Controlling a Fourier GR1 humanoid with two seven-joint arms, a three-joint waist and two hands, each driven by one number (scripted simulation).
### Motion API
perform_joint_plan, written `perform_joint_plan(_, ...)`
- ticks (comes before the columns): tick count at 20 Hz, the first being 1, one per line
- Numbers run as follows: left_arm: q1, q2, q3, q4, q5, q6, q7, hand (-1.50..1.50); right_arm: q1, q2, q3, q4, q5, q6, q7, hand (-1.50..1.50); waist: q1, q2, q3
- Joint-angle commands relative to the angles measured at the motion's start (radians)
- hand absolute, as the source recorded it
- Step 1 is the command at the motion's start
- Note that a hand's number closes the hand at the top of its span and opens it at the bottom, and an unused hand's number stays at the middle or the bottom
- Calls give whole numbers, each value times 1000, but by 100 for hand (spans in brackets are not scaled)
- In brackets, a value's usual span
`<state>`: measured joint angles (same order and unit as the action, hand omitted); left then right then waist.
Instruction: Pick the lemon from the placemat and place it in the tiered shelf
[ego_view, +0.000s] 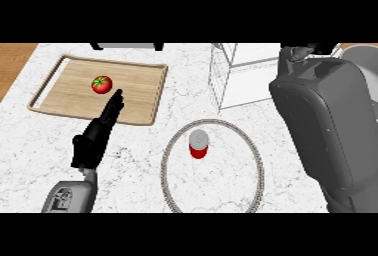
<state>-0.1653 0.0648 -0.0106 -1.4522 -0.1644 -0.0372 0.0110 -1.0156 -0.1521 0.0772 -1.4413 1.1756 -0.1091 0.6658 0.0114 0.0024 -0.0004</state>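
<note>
No lemon shows anywhere in the head view. The round white placemat (244, 150) with a rope rim lies at the centre front, and only a small red and grey can (198, 144) stands on it. At the back right is the white wire tiered shelf (236, 75). My right forearm rises steeply along the right side, and its hand (299, 52) is up at the shelf's right end, mostly hidden by the arm. My left hand (100, 134) lies open at the left, fingers straight and pointing over the tray's near edge.
A wooden tray (140, 80) at the back left holds a red tomato (102, 84), just beyond my left fingertips. The marble counter's left edge meets a wooden floor strip (11, 65). A dark-legged object (125, 46) stands at the back.
</note>
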Motion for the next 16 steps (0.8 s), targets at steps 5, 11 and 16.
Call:
perform_joint_plan(5, -23, -23, -16, 29, -16, 13, -3, 0, -1, 78, -126, 80, -142, -259, -108, 150, -2, 3, 1)
perform_joint_plan(11, -18, -7, -3, -10, -3, 2, 22, 0, -18, 33, -212, 257, -273, -359, -302, 150, 1, 0, 0)
perform_joint_plan(16, -16, -11, 5, 31, -9, 11, -15, 0, 23, 8, -239, 340, -340, -396, -426, 150, -4, 0, 0)
